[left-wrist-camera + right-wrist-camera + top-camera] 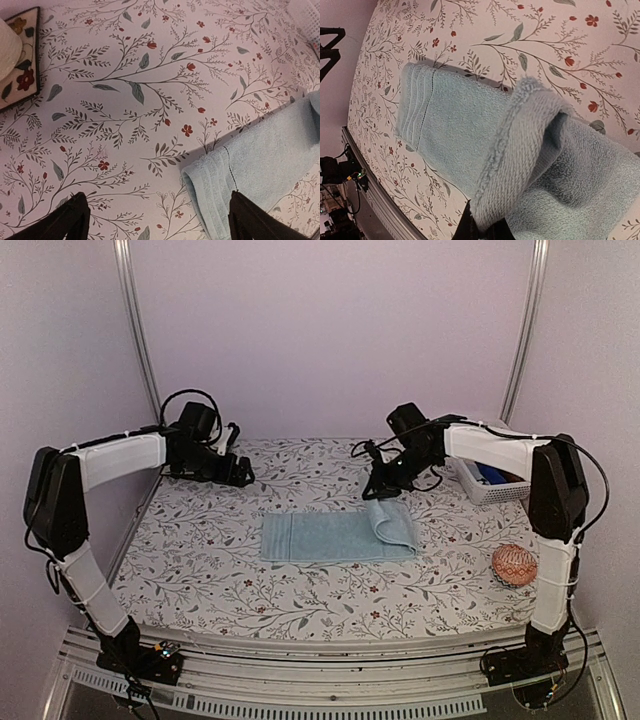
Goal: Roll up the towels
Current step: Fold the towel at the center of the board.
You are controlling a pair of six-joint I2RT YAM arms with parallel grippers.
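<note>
A light blue towel (325,537) lies flat on the floral table cloth, its right end folded over into a loose roll (392,523). My right gripper (380,490) is shut on that lifted right end; in the right wrist view the towel (450,120) curls over the dark fingertips (485,231). My left gripper (240,472) is open and empty at the back left, above the cloth. In the left wrist view the towel's left end (250,165) lies by the right fingertip (250,220).
A white basket (490,483) with blue items stands at the back right. A patterned round object (514,564) lies near the right arm. A floral-edged dark mat with a white thing (15,55) shows at the left wrist view's top left.
</note>
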